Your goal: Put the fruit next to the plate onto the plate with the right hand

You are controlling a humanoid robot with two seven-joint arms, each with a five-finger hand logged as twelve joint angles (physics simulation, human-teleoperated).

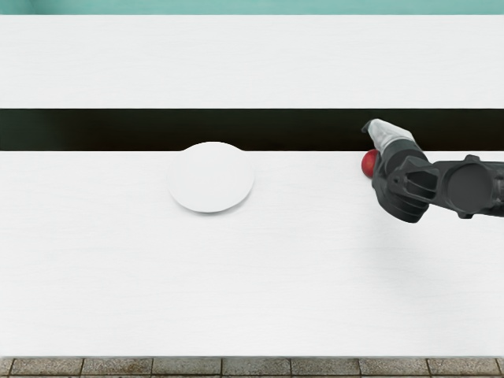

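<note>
A round white plate lies on the white table, left of the middle. Far to its right, by the table's back edge, about half of a small red fruit shows. My right hand covers the rest of it, and its dark arm comes in from the right edge. The hand is pressed against the fruit's right side. A light grey part of the hand sticks up over the dark gap behind. How the hand sits around the fruit is hidden. The left arm is out of view.
The table stretches across the whole view, with a dark gap behind its back edge and a second white surface beyond. A tiled floor strip shows at the bottom.
</note>
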